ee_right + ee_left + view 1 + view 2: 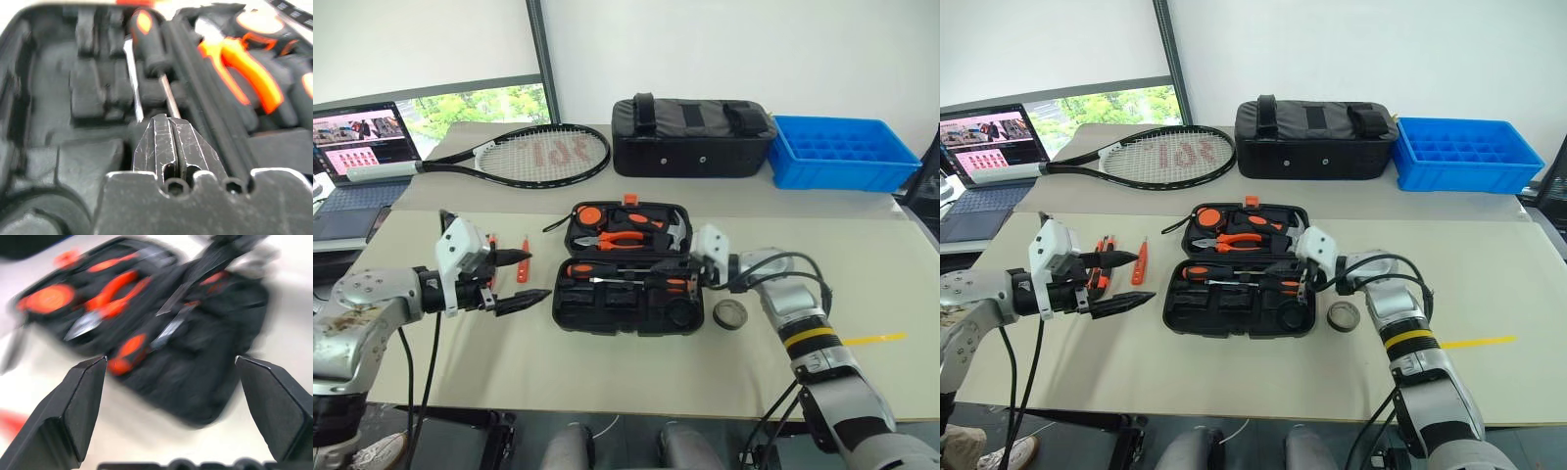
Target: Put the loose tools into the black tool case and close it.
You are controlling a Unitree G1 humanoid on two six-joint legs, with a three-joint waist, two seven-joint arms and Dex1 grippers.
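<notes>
You are mid-loading: your right gripper (168,128), jaws shut and empty, is beside a screwdriver (149,44) shaft in the open case (607,313). Your left gripper (1121,281), jaws wide and empty, next needs the tools (1139,262) just beyond it.

Both head views are bright and evenly lit by daylight, with a window (480,103) in the upper left of the frame as a source. Shadows on the table (862,284) are soft and faint. No glare stands out, and both head views are sharp across the frame.

The left wrist view is heavily smeared by motion blur: the black tool case (161,328) is streaked, while the fingers (63,421) at the bottom edge stay crisp.

The right wrist view is dimmer and soft at its edges.
</notes>
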